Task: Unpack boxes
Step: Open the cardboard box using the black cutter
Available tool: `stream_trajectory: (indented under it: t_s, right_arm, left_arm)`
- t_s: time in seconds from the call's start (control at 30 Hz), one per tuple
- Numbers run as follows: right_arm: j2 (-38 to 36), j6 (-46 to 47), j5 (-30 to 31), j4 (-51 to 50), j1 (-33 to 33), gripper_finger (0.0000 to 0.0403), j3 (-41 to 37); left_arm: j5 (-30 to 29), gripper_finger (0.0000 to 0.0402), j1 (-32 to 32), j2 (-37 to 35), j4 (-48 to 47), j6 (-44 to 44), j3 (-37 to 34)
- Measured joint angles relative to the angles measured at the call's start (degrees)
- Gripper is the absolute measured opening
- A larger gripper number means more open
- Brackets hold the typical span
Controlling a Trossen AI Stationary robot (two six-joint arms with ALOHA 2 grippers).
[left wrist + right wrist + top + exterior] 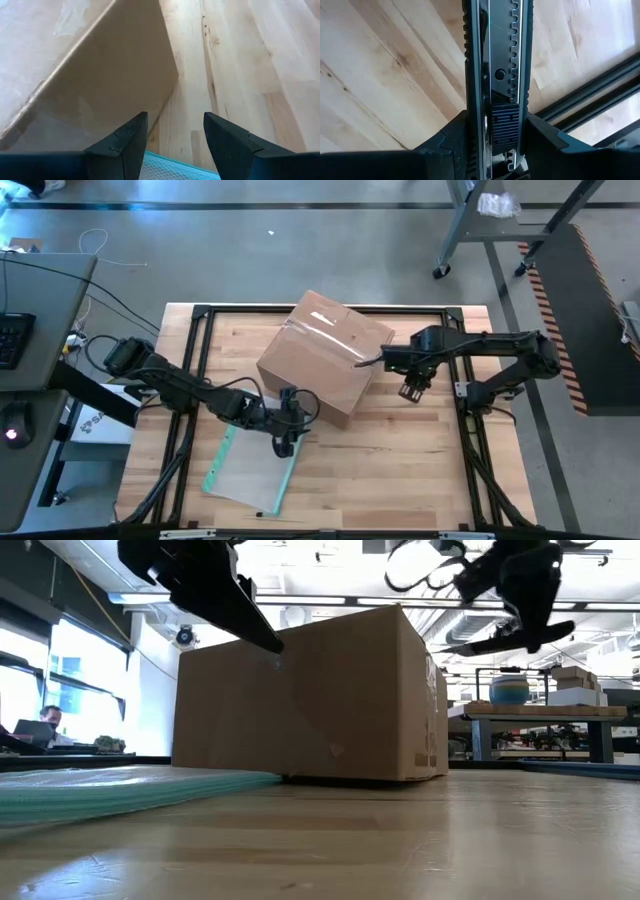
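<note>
Wooden table (400,470), box (325,355) centred, bare boards right, pouch (250,470) front-left edge

Brown cardboard box (325,355), flaps shut w/ clear tape, upright mid-table, turned askew.

Lab or workshop space: butcher-block wooden surface (400,470) in black frame, concrete floor (250,250), hazard-striped ramp (555,300), computer desk with keyboard (15,340), exposed ceiling ducts (470,625), workbenches (540,720) behind, person at laptop (45,725).
</note>
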Motion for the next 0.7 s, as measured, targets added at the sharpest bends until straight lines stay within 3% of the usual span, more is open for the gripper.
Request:
stream_trajectory:
  t_s: [0.23, 0.7]
  right_arm:
    - [-1.32, -1.19, -1.70, -0.05, 1.18, 0.0126, -5.26]
    - [-2.27, 3.68, 2.49, 0.18, 7.49, 0.0126, -3.10]
  left_arm:
    - [-0.02, 0.0176, -0.27, 0.00, 0.53, -0.01, -0.02]
    - [-0.05, 0.0176, -0.20, 0.00, 0.64, 0.04, -0.02]
